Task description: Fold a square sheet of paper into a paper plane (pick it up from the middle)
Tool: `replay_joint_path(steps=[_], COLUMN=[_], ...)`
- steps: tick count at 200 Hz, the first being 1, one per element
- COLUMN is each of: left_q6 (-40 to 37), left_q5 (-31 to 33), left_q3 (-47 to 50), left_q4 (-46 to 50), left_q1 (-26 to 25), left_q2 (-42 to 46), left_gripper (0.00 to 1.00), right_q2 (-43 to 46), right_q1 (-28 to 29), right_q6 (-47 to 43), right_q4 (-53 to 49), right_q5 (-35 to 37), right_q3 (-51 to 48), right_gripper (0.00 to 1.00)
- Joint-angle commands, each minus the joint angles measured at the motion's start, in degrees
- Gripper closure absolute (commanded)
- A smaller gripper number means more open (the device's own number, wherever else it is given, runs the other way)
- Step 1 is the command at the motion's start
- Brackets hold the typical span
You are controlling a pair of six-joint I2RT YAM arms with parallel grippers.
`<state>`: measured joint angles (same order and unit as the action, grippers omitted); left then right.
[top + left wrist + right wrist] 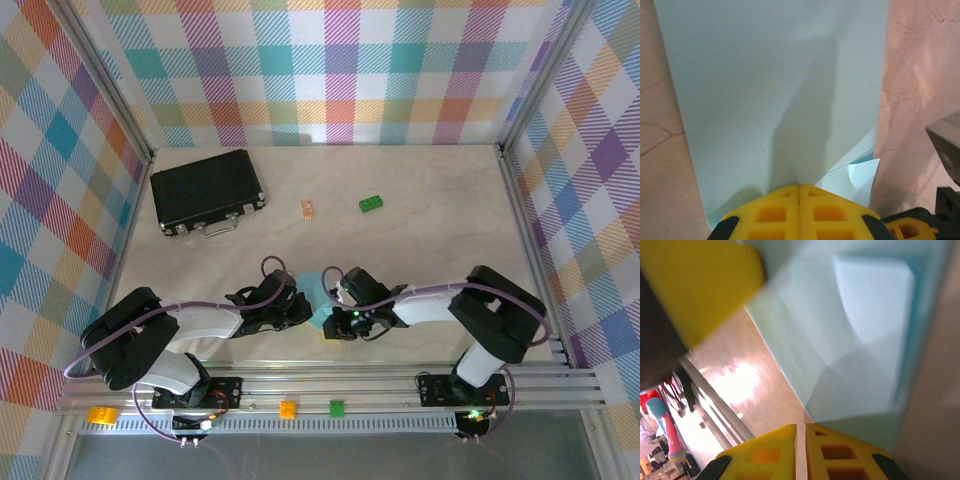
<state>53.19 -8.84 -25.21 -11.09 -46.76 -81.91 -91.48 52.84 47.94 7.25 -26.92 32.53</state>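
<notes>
Beyond the blue paper (318, 300) lie black case (206, 190) and green brick (371, 204).

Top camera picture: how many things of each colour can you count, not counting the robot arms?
Black case: 1
Light blue paper: 1
Green bricks: 2
Yellow-orange bricks: 2
Pale orange piece: 1
Total: 7
</notes>
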Motion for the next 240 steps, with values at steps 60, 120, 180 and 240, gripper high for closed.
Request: replay_joint_path(steps=[60, 120, 180, 240], left_q6=[5.00, 5.96, -4.72, -5.11], left_q5=[3.74, 5.10, -5.06, -16.04], left_q3=[4.87, 3.62, 0.79, 0.48], left_q4=[3.19, 2.75, 12.96, 11.52], left_q1=[-0.27, -1.51, 7.80, 15.50], left_q2=[-1.92, 10.42, 18.45, 13.68], left_gripper=[1.00, 0.93, 0.64, 0.52], right_q2=[16.22, 14.92, 5.46, 0.10], right_q1=[-3.09, -3.32, -3.58, -8.19], right_q6=[-4.31, -7.98, -9.50, -10.45], right_q4=[-5.35, -15.92, -11.62, -7.14], right_q5=[0.74, 11.42, 9.55, 4.67], right_q3=[-8.11, 0.84, 7.94, 10.74], right_gripper=[0.82, 0.59, 0.48, 0.50])
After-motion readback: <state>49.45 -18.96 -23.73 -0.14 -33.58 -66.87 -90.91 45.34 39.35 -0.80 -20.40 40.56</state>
